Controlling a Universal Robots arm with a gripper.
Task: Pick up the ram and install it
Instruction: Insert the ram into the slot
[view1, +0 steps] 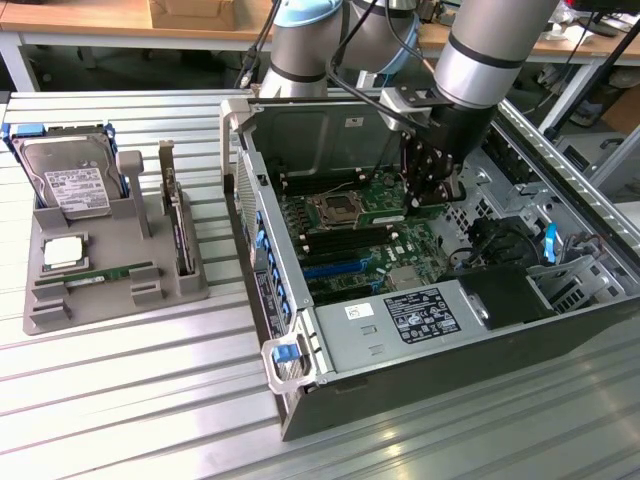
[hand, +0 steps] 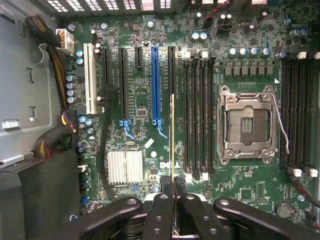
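At the exterior view's left, a grey tray holds a hard drive, a CPU and a spare memory stick. Right of it stands the open computer case. Above its motherboard, my claw is clamped tight on the ram, seen edge-on just beside the black memory slots.

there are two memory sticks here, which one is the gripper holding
The gripper holds the memory stick inside the computer case, above the motherboard. The other memory stick stands on edge in the grey tray, untouched.
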